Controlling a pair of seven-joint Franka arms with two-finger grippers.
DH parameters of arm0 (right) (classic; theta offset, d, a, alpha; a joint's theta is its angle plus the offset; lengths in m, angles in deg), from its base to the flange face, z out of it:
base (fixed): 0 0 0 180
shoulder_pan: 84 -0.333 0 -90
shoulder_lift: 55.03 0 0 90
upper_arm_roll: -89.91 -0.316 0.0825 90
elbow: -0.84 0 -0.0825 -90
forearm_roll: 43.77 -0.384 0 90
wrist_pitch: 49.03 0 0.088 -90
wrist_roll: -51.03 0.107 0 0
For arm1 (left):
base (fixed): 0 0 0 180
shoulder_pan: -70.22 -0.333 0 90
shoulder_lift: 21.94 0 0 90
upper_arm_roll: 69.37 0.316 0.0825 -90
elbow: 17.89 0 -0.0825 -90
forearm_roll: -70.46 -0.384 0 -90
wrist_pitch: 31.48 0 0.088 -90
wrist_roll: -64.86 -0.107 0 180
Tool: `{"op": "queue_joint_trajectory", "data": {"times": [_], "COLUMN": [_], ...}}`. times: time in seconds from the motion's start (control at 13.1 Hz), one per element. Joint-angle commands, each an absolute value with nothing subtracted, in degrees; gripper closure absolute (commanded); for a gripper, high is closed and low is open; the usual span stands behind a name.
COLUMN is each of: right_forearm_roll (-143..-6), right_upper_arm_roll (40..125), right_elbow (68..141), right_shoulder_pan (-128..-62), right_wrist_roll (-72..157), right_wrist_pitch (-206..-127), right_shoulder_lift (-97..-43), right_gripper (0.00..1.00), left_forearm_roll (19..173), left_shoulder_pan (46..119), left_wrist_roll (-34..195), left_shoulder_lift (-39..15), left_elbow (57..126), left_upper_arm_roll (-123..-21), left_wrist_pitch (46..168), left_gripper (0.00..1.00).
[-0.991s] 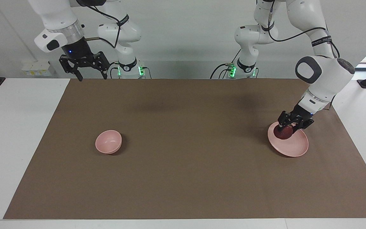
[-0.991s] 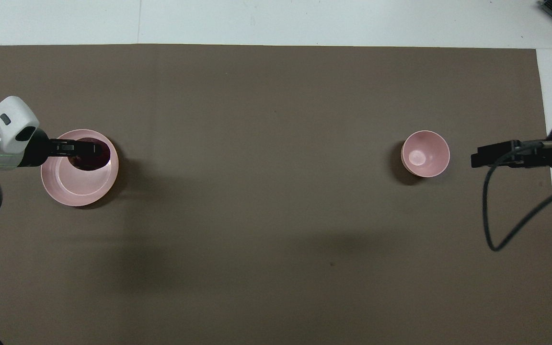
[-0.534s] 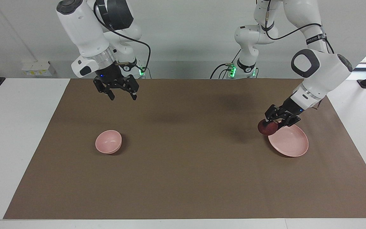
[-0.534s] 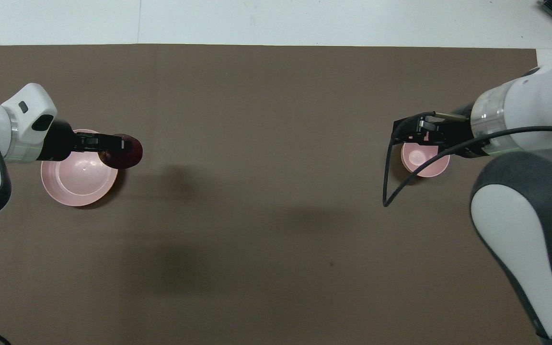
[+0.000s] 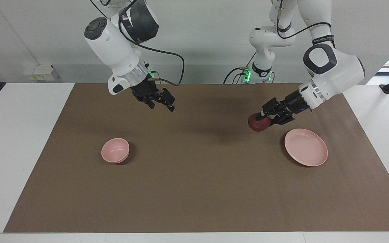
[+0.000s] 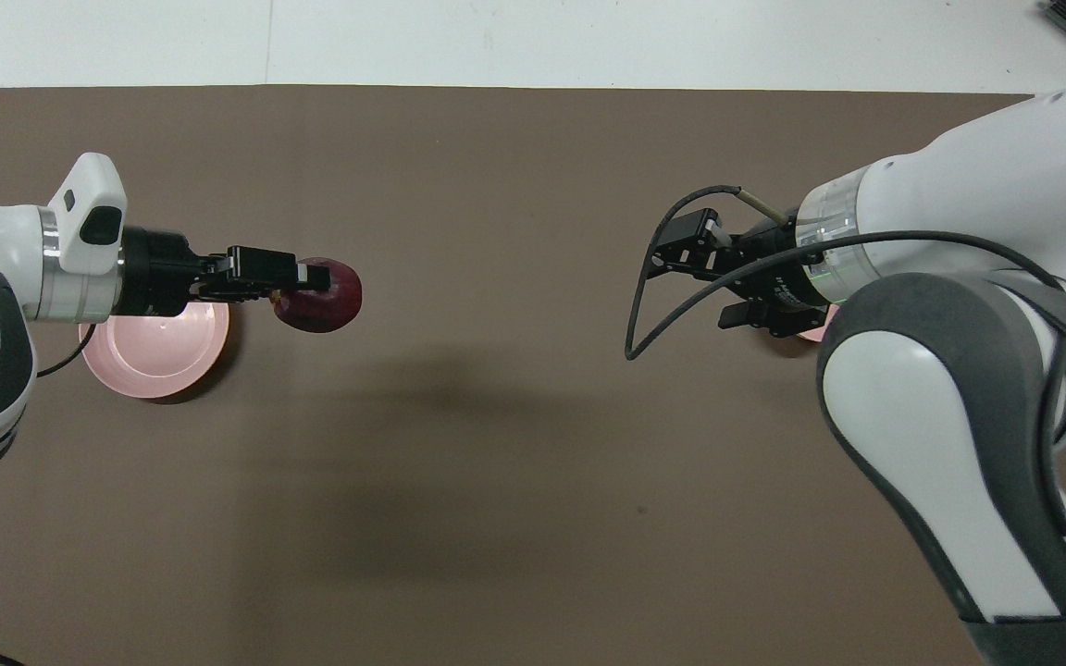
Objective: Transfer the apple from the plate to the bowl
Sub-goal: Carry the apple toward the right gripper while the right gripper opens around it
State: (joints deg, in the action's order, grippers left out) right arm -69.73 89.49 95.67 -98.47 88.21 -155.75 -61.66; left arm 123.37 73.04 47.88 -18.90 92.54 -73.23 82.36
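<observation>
Above the mat, left gripper (image 5: 263, 118) clasps roundish apple (image 5: 258, 123); right gripper (image 5: 162, 102) gapes.

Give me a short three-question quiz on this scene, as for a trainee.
1. True or false: the apple lies on the plate.
2. Which end effector holds the apple: A left, B right?
3. Fill in: the bowl sits toward the ____ arm's end of the table.

Key: 1 false, the apple is in the air over the brown mat; 2 A, and the right end effector is open; 3 right.
</observation>
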Motion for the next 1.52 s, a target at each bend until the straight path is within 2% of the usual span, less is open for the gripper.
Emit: {"op": "queue_joint_trajectory", "data": {"times": [0.0,0.46,0.69,1.07,1.45], "right_forearm_roll": [-76.4,-95.4,-102.0,-105.6,-103.4], "right_upper_arm_roll": [89.5,89.5,89.5,89.5,89.5], "right_elbow": [96.4,96.3,96.2,95.8,96.5], "right_shoulder_pan": [-98.3,-99.5,-101.0,-104.7,-105.3], "right_wrist_roll": [94.6,109.2,114.3,118.9,118.2], "right_wrist_pitch": [-157.3,-161.3,-166.4,-171.9,-170.9], "right_shoulder_lift": [-62.2,-63.7,-63.8,-65.1,-65.3], "right_gripper": [0.0,0.0,0.0,0.0,0.0], "left_forearm_roll": [130.0,141.5,146.0,148.5,148.5], "left_shoulder_pan": [73.4,73.4,74.5,76.7,77.7], "left_wrist_roll": [48.8,48.7,48.3,48.4,48.7], "left_shoulder_lift": [-19.9,-21.8,-22.4,-22.4,-22.7], "left_elbow": [92.8,94.3,95.1,95.1,95.0], "left_upper_arm_roll": [-73.9,-79.2,-82.2,-85.5,-86.0], "left_wrist_pitch": [81.5,86.9,92.0,99.4,101.7], "left_gripper": [1.0,1.0,1.0,1.0,1.0]}}
